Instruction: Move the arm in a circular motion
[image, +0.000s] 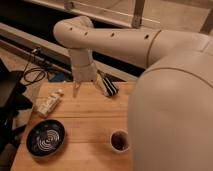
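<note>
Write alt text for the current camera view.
A large cream-white robot arm bends down over a wooden table, its gripper pointing down near the far edge, beside a white bottle lying flat. Also on it: a dark patterned bowl, a small cup of dark liquid and a striped object.

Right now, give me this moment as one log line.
arm: bent over table | gripper: pointing down over table, beside bottle | bowl, cup: on table
</note>
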